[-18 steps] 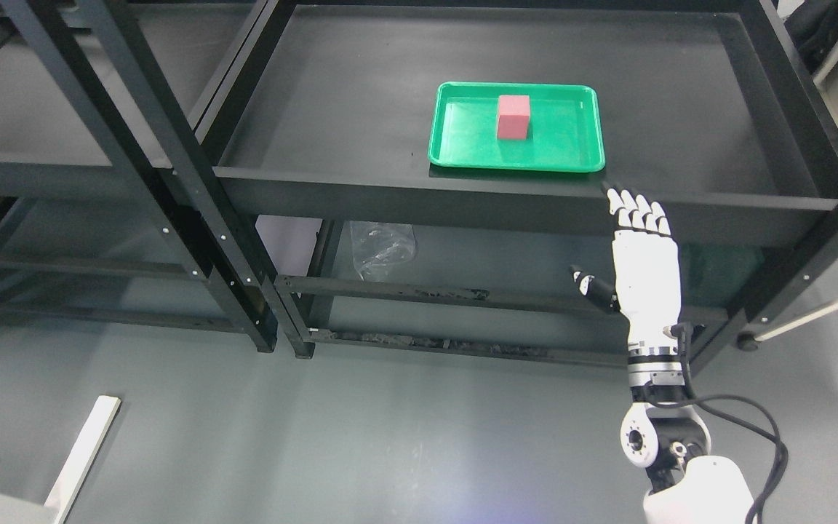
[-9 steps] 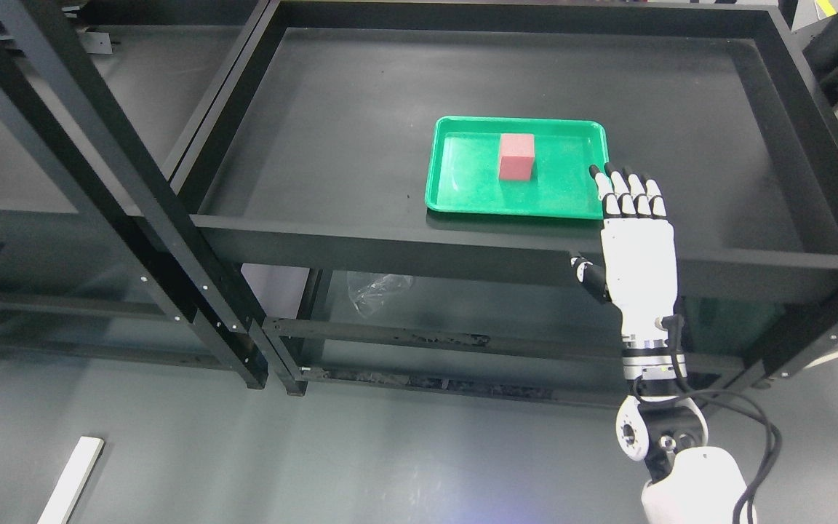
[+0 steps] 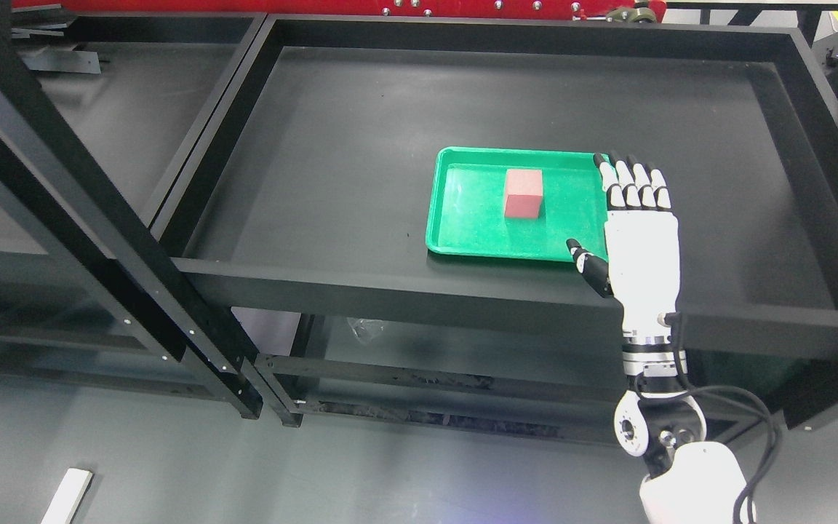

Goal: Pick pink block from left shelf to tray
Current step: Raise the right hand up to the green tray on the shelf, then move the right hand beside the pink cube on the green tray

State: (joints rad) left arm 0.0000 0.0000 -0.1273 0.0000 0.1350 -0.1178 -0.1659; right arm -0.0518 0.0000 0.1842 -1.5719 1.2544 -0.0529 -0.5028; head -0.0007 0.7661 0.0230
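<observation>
we see the small pink cube block sitting upright inside the shallow green plastic tray, a little right of the tray's middle and touching none of its walls. the tray lies flat on the wide black metal shelf with raised edges, nearer the shelf's front lip than its back.

our right robot hand, white with black fingertips, comes up from the lower right on a white forearm with a black cable looping beside the wrist. it is open and holds nothing: the four fingers are stretched out straight and close together, pointing toward the back of the shelf, and the thumb sticks out to the left. the hand overlaps the tray's right rim in the picture, with the thumb tip over the tray's front right corner. it is near the block but apart from it.

a second black shelf stands to the left. on the grey floor at the lower left lies a white strip. our left arm does not show.
</observation>
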